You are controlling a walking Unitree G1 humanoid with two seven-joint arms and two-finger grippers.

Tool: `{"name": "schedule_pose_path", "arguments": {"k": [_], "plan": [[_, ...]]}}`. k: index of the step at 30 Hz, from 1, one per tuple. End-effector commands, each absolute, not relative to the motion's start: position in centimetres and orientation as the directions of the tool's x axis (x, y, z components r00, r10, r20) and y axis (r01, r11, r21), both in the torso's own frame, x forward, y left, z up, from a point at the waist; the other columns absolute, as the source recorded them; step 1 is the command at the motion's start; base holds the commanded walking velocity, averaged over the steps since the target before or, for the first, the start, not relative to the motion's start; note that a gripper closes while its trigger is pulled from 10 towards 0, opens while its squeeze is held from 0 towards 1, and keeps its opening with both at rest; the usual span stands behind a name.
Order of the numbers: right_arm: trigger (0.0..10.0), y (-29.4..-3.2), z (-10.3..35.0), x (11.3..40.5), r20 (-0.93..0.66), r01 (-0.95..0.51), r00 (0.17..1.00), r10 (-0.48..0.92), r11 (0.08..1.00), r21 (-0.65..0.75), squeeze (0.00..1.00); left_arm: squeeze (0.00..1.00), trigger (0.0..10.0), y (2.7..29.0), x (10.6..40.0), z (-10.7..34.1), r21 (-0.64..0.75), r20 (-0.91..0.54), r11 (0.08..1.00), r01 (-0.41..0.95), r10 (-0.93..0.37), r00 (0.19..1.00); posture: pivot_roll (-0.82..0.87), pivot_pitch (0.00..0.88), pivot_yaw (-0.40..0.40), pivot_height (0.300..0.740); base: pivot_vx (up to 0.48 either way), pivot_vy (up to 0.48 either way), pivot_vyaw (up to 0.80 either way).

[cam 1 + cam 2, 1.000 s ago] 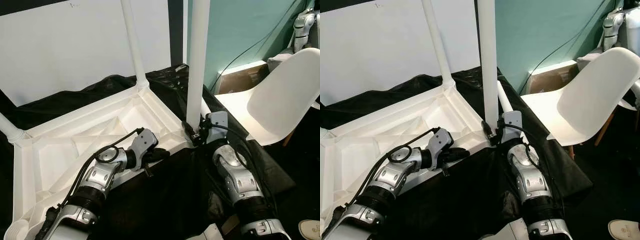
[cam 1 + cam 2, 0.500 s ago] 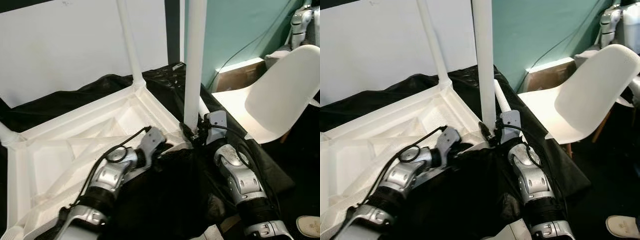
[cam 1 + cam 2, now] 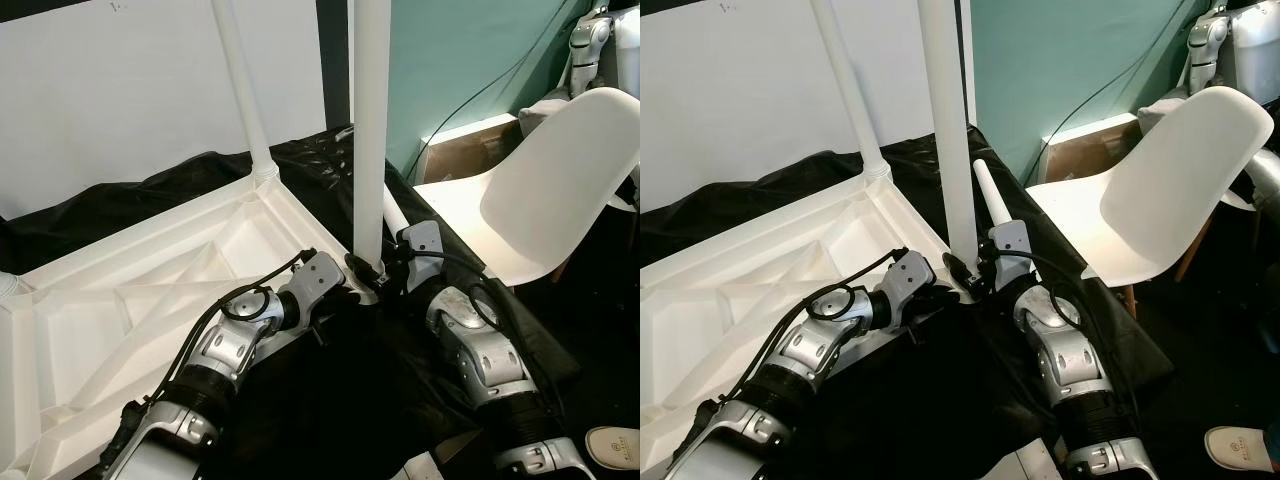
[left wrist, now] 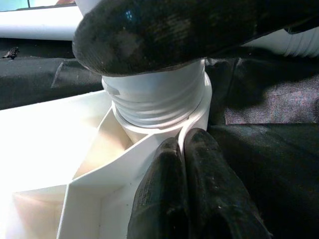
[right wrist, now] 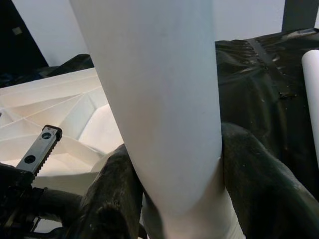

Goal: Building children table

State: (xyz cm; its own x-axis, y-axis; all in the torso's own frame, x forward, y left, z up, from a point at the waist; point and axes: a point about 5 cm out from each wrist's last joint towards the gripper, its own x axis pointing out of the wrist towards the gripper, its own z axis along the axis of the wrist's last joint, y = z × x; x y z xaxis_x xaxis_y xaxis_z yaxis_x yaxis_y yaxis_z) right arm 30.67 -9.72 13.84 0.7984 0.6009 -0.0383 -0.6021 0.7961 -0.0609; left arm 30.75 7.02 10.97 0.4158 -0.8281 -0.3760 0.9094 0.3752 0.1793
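The right end effector (image 3: 368,272) is clamped around the base of a tall white plastic table leg (image 3: 369,130), one black finger (image 5: 112,199) on each side of it, where it meets the corner socket of the upturned white plastic tabletop (image 3: 150,300). The left end effector (image 4: 187,191) has its two fingers closed on the tabletop's rim just below that threaded socket (image 4: 157,102). Three legs stand upright: the gripped one at the near right corner, a second leg (image 3: 238,90) at the far corner and a third at the left corner. A fourth leg (image 3: 992,198) lies loose on the black sheet (image 3: 330,165) behind the gripped one. A white moulded chair (image 3: 545,195) stands near on the right, apart from the tabletop's edge.
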Motion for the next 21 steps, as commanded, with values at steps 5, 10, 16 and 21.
{"name": "schedule_pose_path", "arguments": {"k": [5, 10, 16, 21], "plan": [[10.0, -9.5, 12.8, 30.7, -0.096, -0.630, 0.773, 0.626, 0.777, -0.004, 1.00, 0.00, 0.0, 6.9, 28.7, 8.7, 0.034, -0.464, 0.213, 0.976, -0.862, 0.204, -0.10, 0.000, 0.092, 0.740, 0.000, 0.000, 0.00], [10.0, -10.5, 14.0, 31.0, -0.074, -0.702, 0.712, 0.698, 0.706, -0.093, 0.00, 0.00, 0.0, 7.3, 28.2, 8.7, 0.014, -0.473, 0.170, 0.985, -0.867, 0.157, -0.10, 0.000, 0.098, 0.740, 0.000, 0.000, 0.00], [10.0, -12.3, 15.5, 31.5, -0.108, -0.829, 0.550, 0.828, 0.527, -0.186, 0.00, 0.00, 0.0, 7.9, 27.5, 8.7, -0.032, -0.480, 0.105, 0.994, -0.874, 0.077, -0.11, 0.000, 0.108, 0.740, 0.000, 0.000, 0.00], [10.0, -13.8, 17.0, 32.5, -0.158, -0.882, 0.448, 0.880, 0.406, -0.239, 0.00, 0.00, 0.0, 8.4, 27.0, 8.8, -0.061, -0.480, 0.072, 0.996, -0.876, 0.034, -0.11, 0.000, 0.112, 0.740, 0.000, 0.000, 0.00]]}}
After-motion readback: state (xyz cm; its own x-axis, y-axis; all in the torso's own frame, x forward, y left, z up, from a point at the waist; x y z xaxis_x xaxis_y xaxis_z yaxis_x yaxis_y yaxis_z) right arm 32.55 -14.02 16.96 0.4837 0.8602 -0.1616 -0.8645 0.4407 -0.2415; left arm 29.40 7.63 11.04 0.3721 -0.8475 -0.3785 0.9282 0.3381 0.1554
